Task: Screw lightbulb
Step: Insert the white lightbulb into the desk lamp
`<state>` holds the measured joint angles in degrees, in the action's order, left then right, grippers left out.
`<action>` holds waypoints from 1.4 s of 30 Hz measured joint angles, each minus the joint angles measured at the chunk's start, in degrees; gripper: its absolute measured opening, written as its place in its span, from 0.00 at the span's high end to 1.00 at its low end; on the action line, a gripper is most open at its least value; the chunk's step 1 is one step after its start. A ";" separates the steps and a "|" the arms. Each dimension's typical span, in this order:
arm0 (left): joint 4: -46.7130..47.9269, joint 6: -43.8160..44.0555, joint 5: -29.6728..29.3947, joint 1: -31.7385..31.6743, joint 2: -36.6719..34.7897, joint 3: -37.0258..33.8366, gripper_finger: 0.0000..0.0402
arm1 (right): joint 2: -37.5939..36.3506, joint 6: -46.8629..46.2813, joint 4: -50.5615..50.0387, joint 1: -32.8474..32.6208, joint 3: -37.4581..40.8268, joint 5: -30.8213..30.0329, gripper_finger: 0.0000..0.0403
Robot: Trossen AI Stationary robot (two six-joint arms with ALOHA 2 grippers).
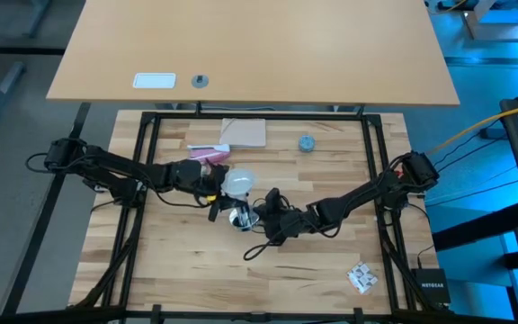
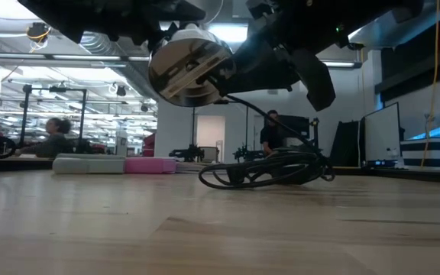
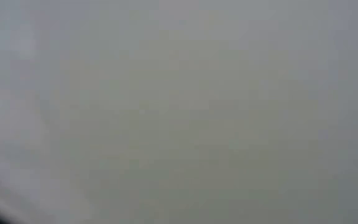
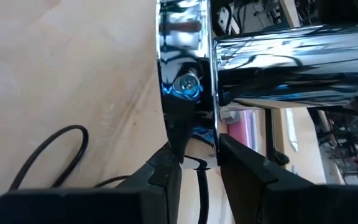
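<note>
The lightbulb looked light, smooth and fragile, a frosted globe best taken around its widest part with gentle pressure. It sat above the middle of the bench, in the left end effector, which was clenched around it. The right end effector pinched the flange of the silvery socket, just beside the bulb's base

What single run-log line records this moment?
left tool: shut on small white frosted lightbulb | right tool: gripping round silvery socket by its flange | socket lifted off wooden table
</note>
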<state>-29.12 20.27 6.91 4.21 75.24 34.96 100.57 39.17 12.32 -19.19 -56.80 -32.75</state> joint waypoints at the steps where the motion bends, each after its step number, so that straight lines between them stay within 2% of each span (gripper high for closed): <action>1: 0.02 -0.31 0.13 0.04 0.00 0.00 0.62 | 0.00 0.03 0.04 0.01 0.00 0.35 0.75; 9: 0.24 -1.37 0.62 0.11 0.00 0.00 0.62 | -0.02 -0.06 0.10 0.20 -0.01 3.88 0.71; 18: 0.37 -2.95 0.23 0.16 0.09 0.00 0.62 | -0.05 -0.17 0.41 0.25 -0.12 3.38 0.43; 22: 0.54 -3.78 -1.22 0.13 0.09 0.00 0.62 | -0.11 -0.15 0.37 0.21 -0.13 3.36 0.36; 25: 1.01 -5.10 -2.41 0.13 0.09 0.01 0.62 | -0.11 -0.10 0.31 0.21 -0.13 3.36 0.34; 32: 4.65 -5.81 -9.23 0.09 0.07 0.07 0.62 | -0.11 0.05 -0.15 0.19 -0.13 3.64 0.37; 42: 7.43 -7.98 -13.82 0.04 0.09 -0.04 0.62 | -0.17 -0.17 -0.20 0.12 -0.13 3.78 0.37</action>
<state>-21.69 12.29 -6.91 4.25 75.33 34.92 100.40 39.00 12.12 -19.07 -56.93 -28.97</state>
